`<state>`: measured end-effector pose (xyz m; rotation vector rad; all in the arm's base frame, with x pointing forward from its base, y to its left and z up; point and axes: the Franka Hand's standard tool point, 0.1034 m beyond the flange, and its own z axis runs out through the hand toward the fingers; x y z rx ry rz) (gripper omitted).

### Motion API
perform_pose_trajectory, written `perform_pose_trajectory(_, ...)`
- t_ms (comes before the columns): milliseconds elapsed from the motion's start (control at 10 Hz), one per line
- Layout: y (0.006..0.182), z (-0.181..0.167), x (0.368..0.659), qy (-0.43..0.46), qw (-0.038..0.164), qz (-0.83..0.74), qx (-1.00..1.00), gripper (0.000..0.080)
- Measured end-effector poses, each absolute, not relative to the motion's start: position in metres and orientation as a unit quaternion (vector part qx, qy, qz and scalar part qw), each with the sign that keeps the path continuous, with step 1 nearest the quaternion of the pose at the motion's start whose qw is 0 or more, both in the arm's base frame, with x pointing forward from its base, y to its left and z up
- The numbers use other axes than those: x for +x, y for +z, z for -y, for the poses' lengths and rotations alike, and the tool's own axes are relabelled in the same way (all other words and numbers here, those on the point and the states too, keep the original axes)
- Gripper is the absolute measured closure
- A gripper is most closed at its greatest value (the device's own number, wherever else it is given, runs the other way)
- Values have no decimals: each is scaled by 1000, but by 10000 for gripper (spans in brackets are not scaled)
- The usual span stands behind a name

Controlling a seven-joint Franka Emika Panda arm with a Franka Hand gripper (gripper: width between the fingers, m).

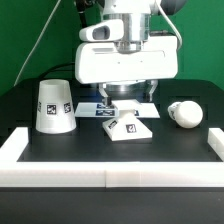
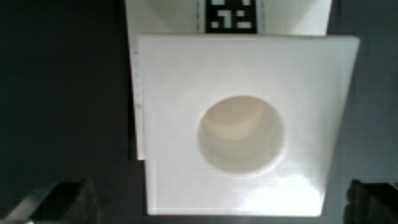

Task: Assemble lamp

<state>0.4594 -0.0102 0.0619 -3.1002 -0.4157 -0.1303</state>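
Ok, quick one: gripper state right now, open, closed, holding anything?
Gripper: open, jaws spread wide over the lamp base, holding nothing.

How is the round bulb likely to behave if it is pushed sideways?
The bulb looks round and lies on its side, so it would probably roll. It is not a perfect ball, so it might curve rather than roll straight. It seems rigid and smooth, so it is perhaps slippery.
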Motion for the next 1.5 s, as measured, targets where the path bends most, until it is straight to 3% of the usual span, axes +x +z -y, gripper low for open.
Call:
perform_pose_trajectory(600,50,11,452,-37,6,143,-989,100)
perform_pose_trajectory(700,50,11,452,-38,6,146,-989,210)
perform_pose_trajectory(800,50,11,452,-38,6,146,-989,266)
perform_pose_trajectory(1300,50,11,452,-38,6,146,-989,266)
perform_pose_trajectory(1500,50,-1,466,-36,11,141,-989,265)
